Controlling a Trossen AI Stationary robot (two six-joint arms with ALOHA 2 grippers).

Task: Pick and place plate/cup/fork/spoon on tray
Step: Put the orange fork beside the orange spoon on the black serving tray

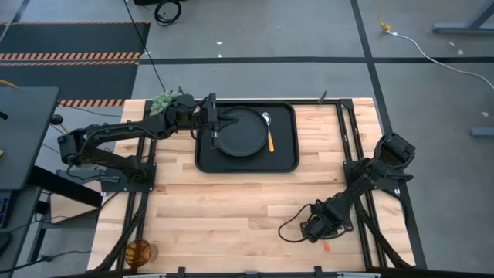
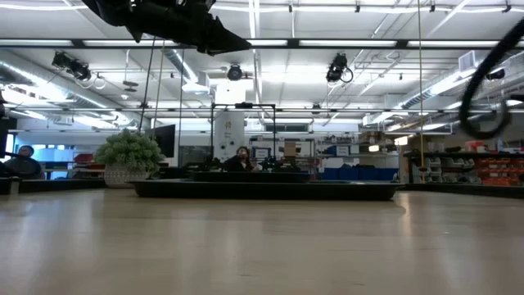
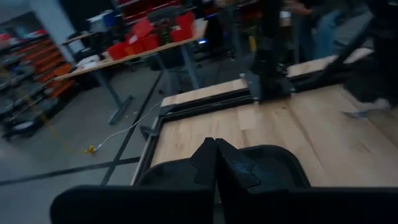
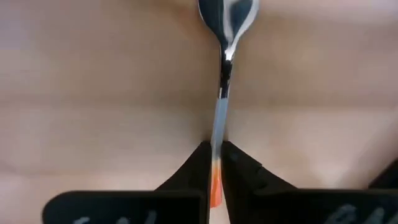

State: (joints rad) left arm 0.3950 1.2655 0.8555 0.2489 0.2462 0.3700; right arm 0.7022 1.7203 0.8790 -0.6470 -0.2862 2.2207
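The black tray lies at the table's far middle, and it also shows in the low view. The round black plate lies on it. The spoon lies beside the plate, toward the table's right edge. The amber cup stands at the near left corner. My left gripper hovers shut and empty over the tray's left rim, fingers together in its wrist view. My right gripper, near the table's near right, is shut on a slim silver utensil with an orange-red handle, the fork. My right gripper pinches the fork between its two fingers where the silver shaft meets the orange-red handle. The silver head end reaches out past the fingertips and the handle end passes back between them. Whether the fork is clear of the wood, I cannot tell.
A green plant ball stands just left of the tray's far left corner, under my left arm. It also shows in the low view. Dark rails run along the table's left and right sides. Bare wood lies between the tray and my right gripper.
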